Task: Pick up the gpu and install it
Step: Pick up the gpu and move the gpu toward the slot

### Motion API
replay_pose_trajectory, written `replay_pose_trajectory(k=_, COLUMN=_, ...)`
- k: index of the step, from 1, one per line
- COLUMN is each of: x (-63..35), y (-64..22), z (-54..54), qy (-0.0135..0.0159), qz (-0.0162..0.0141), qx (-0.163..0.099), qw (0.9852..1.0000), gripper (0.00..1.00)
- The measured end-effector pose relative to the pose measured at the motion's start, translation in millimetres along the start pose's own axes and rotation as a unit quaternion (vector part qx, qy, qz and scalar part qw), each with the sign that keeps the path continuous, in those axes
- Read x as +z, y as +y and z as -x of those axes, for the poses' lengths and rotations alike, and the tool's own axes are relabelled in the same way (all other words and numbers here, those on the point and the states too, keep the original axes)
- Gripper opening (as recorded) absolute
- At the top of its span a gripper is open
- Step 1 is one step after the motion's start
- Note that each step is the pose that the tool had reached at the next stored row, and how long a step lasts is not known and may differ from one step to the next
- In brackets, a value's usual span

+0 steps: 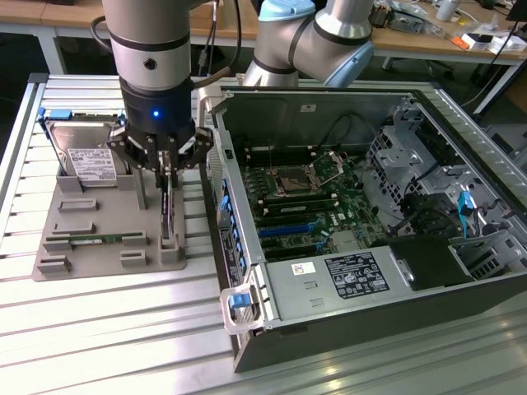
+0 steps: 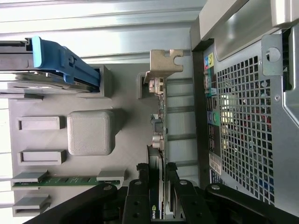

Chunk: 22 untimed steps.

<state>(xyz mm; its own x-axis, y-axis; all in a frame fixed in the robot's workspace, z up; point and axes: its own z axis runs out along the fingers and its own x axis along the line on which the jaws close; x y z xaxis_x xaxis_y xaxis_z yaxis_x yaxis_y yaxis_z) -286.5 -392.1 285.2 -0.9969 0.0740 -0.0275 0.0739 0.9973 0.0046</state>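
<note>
**Wrist view.** Nearest the lens, my gripper (image 2: 157, 173) straddles the gpu (image 2: 159, 135). The black fingers (image 2: 139, 198) are clenched on it, one against each face, so I grasp the card edge-on. Its long axis runs straight away from the fingers to the silver bracket (image 2: 166, 63) at the far end, which is lodged against a post of the grey fixture tray (image 2: 126, 93). The perforated rear wall of the computer case (image 2: 247, 116) lies just beside the card and parallel to that axis. On the card's other side sit a square grey block (image 2: 90, 133), the green memory stick (image 2: 65, 181) and the blue-framed hard drive (image 2: 65, 65).

**Exterior view.** In the left half of the frame, the gripper (image 1: 168, 183) points straight down over the fixture tray (image 1: 99, 216), closed on the upper edge of the gpu (image 1: 168, 218). The card stands on edge in its holder at the tray's right margin and, as far as I can judge, is not yet lifted. The hard drive (image 1: 89, 160) is at upper left and the memory stick (image 1: 99, 239) at lower left. The open computer case (image 1: 346, 329) stands at centre and right. Its motherboard (image 1: 305, 185) and blue expansion slots (image 1: 288, 229) lie to the exterior view's right of the card, well apart, beyond the case wall. The card's long axis runs up and down the frame and the slots run across it, so I judge the two roughly crosswise.
</note>
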Motion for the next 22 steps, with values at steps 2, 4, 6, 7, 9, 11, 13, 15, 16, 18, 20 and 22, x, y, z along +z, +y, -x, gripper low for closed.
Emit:
replay_pose_trajectory(k=2, x=-0.2, y=0.0, z=0.0, qy=0.0000, qz=0.0000, qx=0.000, qw=1.0000, gripper=0.25)
replay_pose_trajectory(k=4, x=-0.7, y=0.0, z=0.0, qy=0.0000, qz=0.0000, qx=0.000, qw=1.0000, gripper=0.25)
replay_pose_trajectory(k=6, x=-1.7, y=0.0, z=0.0, qy=0.0001, qz=0.0000, qx=0.000, qw=1.0000, gripper=0.25)
replay_pose_trajectory(k=7, x=-2.2, y=0.0, z=0.1, qy=0.0000, qz=0.0000, qx=0.000, qw=1.0000, gripper=0.25)
replay_pose_trajectory(k=9, x=-3.2, y=0.0, z=0.1, qy=0.0000, qz=0.0000, qx=0.000, qw=1.0000, gripper=0.25)
replay_pose_trajectory(k=11, x=-4.2, y=0.0, z=0.1, qy=0.0000, qz=0.0000, qx=0.000, qw=1.0000, gripper=0.25)
replay_pose_trajectory(k=13, x=-4.7, y=0.0, z=0.1, qy=0.0000, qz=0.0000, qx=0.000, qw=1.0000, gripper=0.25)
replay_pose_trajectory(k=15, x=-5.9, y=0.0, z=0.2, qy=0.0001, qz=0.0000, qx=0.000, qw=1.0000, gripper=0.25)
replay_pose_trajectory(k=16, x=-6.3, y=0.0, z=0.2, qy=0.0000, qz=0.0000, qx=0.000, qw=1.0000, gripper=0.25)
replay_pose_trajectory(k=18, x=-7.4, y=0.0, z=0.2, qy=0.0000, qz=0.0000, qx=0.000, qw=1.0000, gripper=0.25)
replay_pose_trajectory(k=20, x=-8.1, y=0.0, z=0.2, qy=0.0000, qz=0.0000, qx=0.000, qw=1.0000, gripper=0.25)
replay_pose_trajectory(k=22, x=-8.5, y=0.0, z=0.3, qy=0.0000, qz=0.0000, qx=0.000, qw=1.0000, gripper=0.25)
